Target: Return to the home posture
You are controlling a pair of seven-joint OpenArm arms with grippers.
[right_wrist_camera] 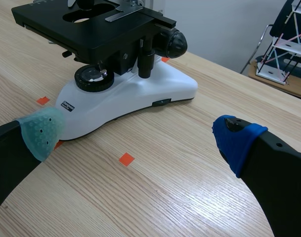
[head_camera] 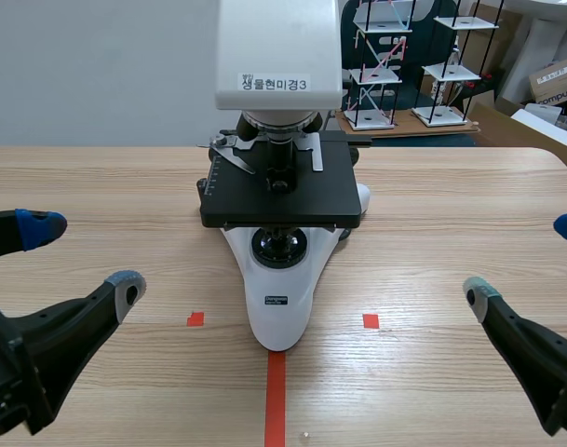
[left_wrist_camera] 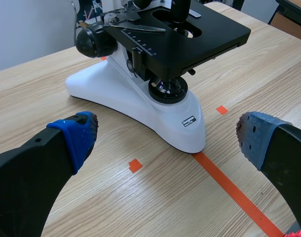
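White-and-black microscope [head_camera: 281, 196] stands upright mid-bench, its narrow base tip meeting the end of the orange-red tape line [head_camera: 276, 396]. One small tape square [head_camera: 195, 318] sits either side of the base. The bench [head_camera: 97, 186] is pale wood grain.

Left tool [head_camera: 83, 256] is low at the robot's left, fingers spread wide with nothing between them. Right tool [head_camera: 525, 259] mirrors it on the right, also spread and empty. Both are well apart from the microscope and neither touches it. In each wrist view the microscope lies out ahead of the tool, not between the pads [left_wrist_camera: 76, 136].

Judgement: the task names nothing to hold. The arms sit low and symmetric, so the posture looks at or near home.

Microscope handling, if it ever mattered:
- Probably heavy, rigid and top-heavy, with fragile optics.
- The glossy white base looks slippery.
- The safest hold would be both sides of the white base.
- Not the black stage [right_wrist_camera: 91, 24], the side knobs or the lens.

For this task, just keep the fingers clear of the stage edge and knobs.
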